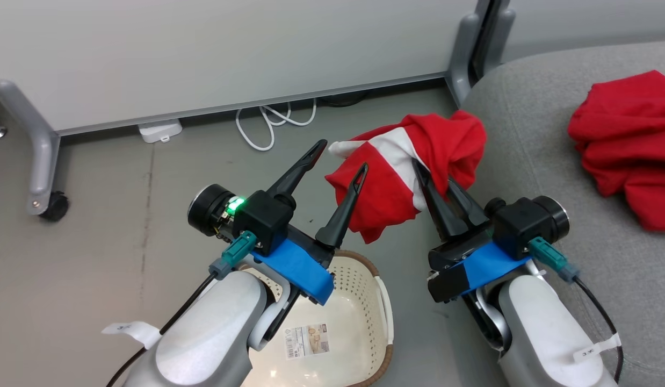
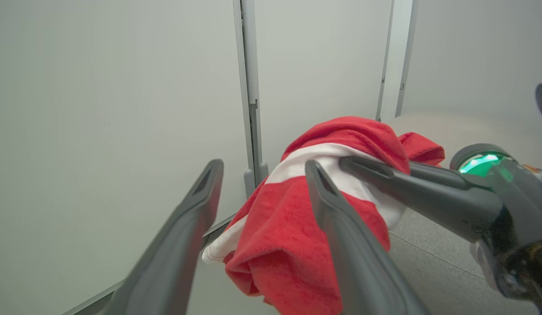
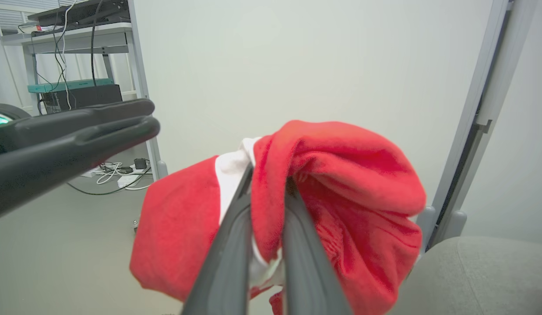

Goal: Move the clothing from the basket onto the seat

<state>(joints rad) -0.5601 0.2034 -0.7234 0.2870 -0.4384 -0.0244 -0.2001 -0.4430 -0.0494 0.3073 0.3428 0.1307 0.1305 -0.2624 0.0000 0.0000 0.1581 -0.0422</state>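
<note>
Right gripper (image 1: 432,171) clamped tight on soft red-and-white striped fabric garment (image 1: 386,183), which hangs off its fingertips beside large grey upholstered sofa seat (image 1: 526,161); left gripper (image 1: 344,155) spread wide, holding nothing, just left of that cloth.

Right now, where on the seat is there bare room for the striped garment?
Bare cushion runs down the seat between its rounded left edge and the plain red garment, and nearer, below that heap. Crowded: the far right part under the heap, and off the seat's edge where the striped garment hangs from the right gripper.
</note>
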